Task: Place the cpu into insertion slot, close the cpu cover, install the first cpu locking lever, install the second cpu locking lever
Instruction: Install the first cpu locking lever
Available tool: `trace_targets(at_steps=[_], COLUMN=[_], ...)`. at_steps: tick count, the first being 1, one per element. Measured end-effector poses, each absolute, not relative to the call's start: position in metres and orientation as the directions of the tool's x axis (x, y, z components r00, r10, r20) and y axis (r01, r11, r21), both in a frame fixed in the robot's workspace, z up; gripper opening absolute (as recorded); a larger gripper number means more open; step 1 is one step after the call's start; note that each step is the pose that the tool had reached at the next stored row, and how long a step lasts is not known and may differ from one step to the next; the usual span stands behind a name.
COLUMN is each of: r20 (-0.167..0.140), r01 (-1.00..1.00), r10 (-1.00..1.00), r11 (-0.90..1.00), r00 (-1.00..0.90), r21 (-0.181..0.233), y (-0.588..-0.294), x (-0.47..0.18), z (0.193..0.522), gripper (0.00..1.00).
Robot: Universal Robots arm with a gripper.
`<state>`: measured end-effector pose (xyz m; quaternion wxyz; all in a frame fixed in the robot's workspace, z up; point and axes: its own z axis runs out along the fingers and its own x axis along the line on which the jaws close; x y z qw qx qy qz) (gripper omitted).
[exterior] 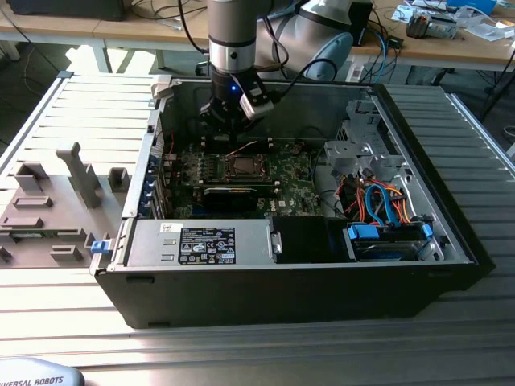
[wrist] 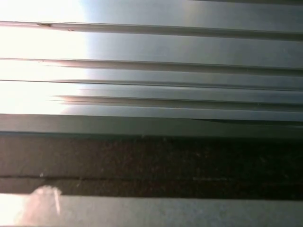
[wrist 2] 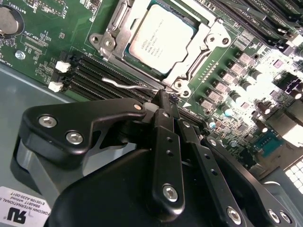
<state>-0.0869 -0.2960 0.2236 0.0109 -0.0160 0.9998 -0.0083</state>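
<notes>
white label (wrist 2: 19,210), print not legible

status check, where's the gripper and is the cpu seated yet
Black gripper down inside the case, fingers together at a thin silver wire lever. Silver-grey square cpu sits in the socket, silvery metal cover frame down around it. Nothing blocking.

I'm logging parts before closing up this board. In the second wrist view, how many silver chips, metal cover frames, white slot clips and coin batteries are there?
Silver chip: 1
Metal cover frame: 1
White slot clips: 2
Coin battery: 1
Total: 5
</notes>
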Motion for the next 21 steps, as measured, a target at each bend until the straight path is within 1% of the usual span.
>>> trace_targets(at_steps=[21], r20=[-0.022], r01=[-0.032], r10=[-0.032], r11=[0.999], r00=[-0.999], r21=[-0.017], y=[-0.2960], x=[-0.0853], z=[0.2145], gripper=[0.11])
